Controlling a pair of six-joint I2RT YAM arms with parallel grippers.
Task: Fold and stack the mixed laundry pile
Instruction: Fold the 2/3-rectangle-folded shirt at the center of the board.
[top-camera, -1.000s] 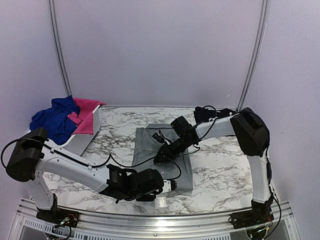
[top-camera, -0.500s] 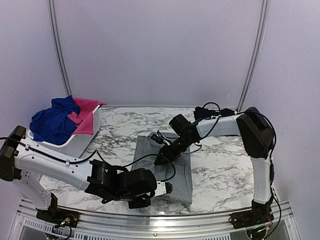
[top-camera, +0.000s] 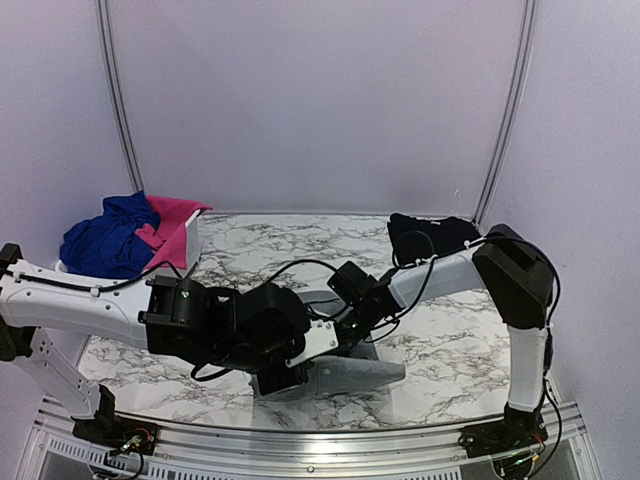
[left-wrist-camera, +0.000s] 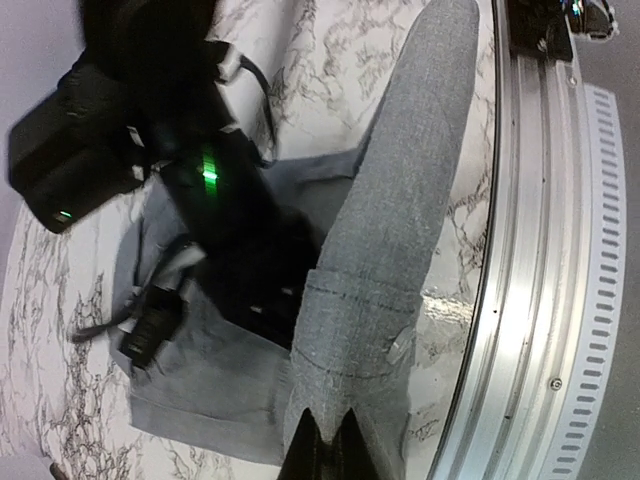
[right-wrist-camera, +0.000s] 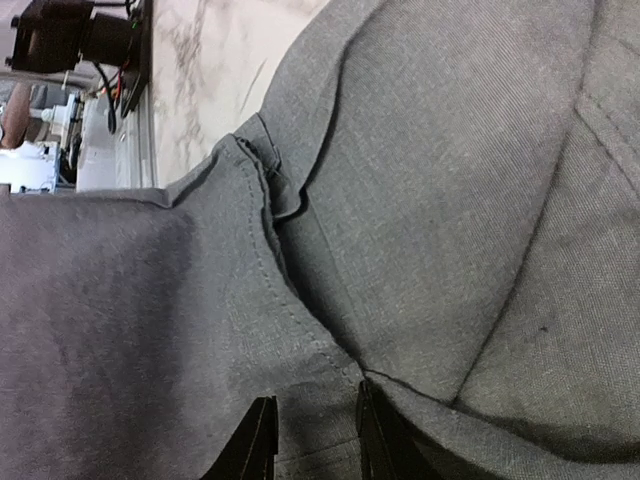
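The grey garment (top-camera: 356, 374) lies bunched on the marble table near the front edge. My left gripper (top-camera: 287, 384) is shut on one of its hems (left-wrist-camera: 335, 452), and the cloth (left-wrist-camera: 400, 230) stretches away from the fingertips in a long raised fold. My right gripper (top-camera: 346, 336) rests low on the same garment (right-wrist-camera: 450, 150), fingers (right-wrist-camera: 258, 440) apart with flat cloth and a seam showing between them (right-wrist-camera: 315, 442). Royal blue (top-camera: 100, 245) and hot-pink (top-camera: 176, 236) pieces fill the basket at the left. A black garment (top-camera: 430, 236) lies at the back right.
The white plastic basket (top-camera: 194, 238) stands at the table's left rear. A metal rail (left-wrist-camera: 520, 300) runs along the near table edge, close beside the lifted garment. My left arm's bulky forearm (top-camera: 230, 320) crosses the front left of the table.
My left arm moved up with the garment's hem, drawing the flat garment into a narrow bunch. My right gripper slid nearer along the garment.
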